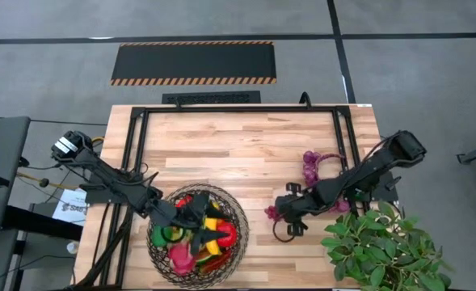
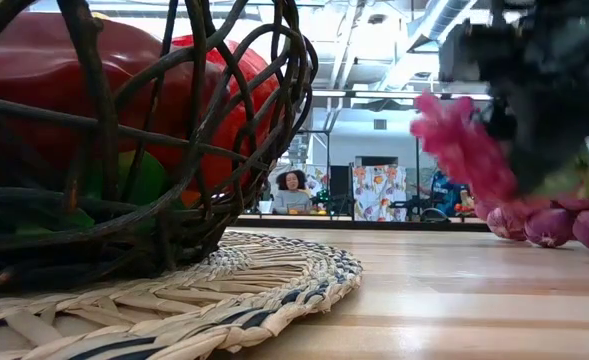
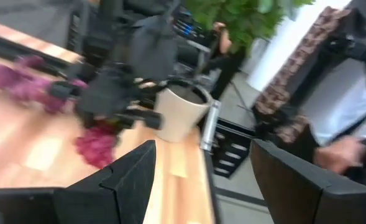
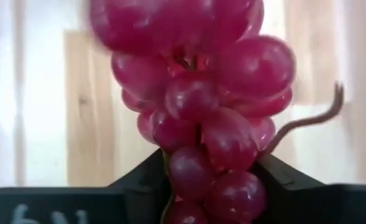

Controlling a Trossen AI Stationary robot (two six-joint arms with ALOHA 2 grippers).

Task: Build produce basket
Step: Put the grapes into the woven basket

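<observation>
The dark woven wire basket (image 1: 239, 212) sits on a woven mat (image 2: 274, 280) near the table's near edge. It holds produce: a red pepper (image 2: 44, 70), yellow, green and pink pieces (image 1: 201, 238). My left gripper (image 1: 191, 212) hovers over the basket's far part, open and empty (image 3: 201, 180). My right gripper (image 1: 280, 212) is right of the basket, shut on a bunch of purple-red grapes (image 4: 201, 124). A second pink-purple piece (image 1: 314, 166) lies on the table farther back. My right gripper pinches the grape bunch between its two fingers (image 4: 139, 180) at the berries (image 4: 217, 186) of one end. The fingers come from the table's right, slanting down. The bunch (image 2: 464, 150) sticks out beyond the fingertips and is lifted clear of the table.
A leafy green plant (image 1: 387, 242) in a white pot (image 3: 179, 112) stands at the table's near right corner, beside the right arm. A black frame (image 1: 238, 109) runs along the table's far side. Bare wood lies between basket and right gripper. People show beyond the table.
</observation>
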